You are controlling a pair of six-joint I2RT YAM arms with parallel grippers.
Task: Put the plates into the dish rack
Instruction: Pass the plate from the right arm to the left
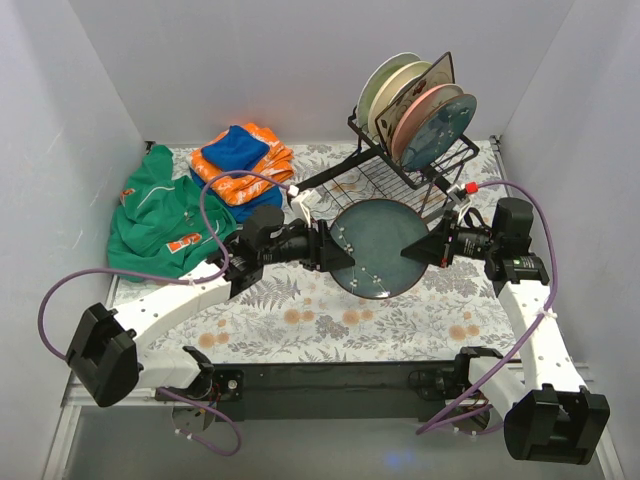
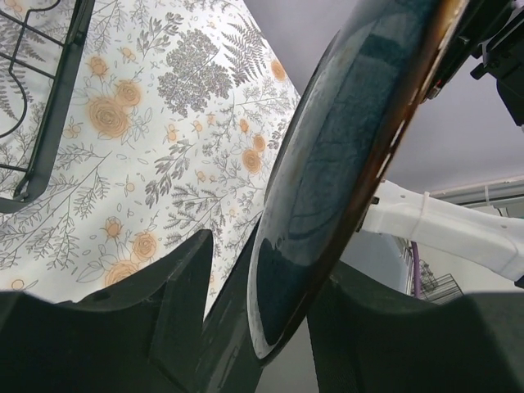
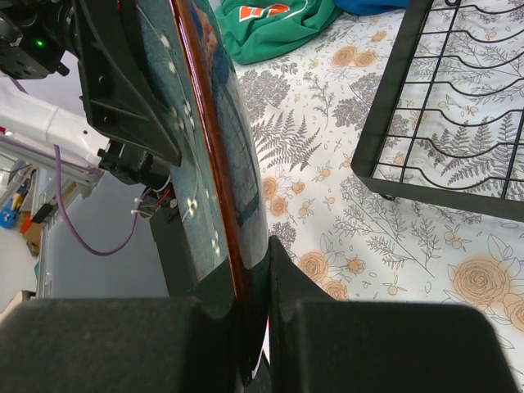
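Note:
A dark teal round plate point(image 1: 380, 245) is held on edge above the table's middle, between both grippers. My right gripper point(image 1: 425, 248) is shut on its right rim; in the right wrist view the fingers point(image 3: 254, 286) pinch the brown-edged plate point(image 3: 209, 123). My left gripper point(image 1: 335, 245) is at the left rim. In the left wrist view its jaws point(image 2: 270, 327) stand open around the plate's edge point(image 2: 344, 164), with a gap to the left finger. The black wire dish rack point(image 1: 370, 185) stands behind, with several plates point(image 1: 420, 115) upright in its raised section.
Folded orange and blue cloths point(image 1: 245, 160) and a green garment point(image 1: 160, 215) lie at the back left. The rack's lower tray point(image 3: 442, 106) is near my right gripper. White walls close in on three sides.

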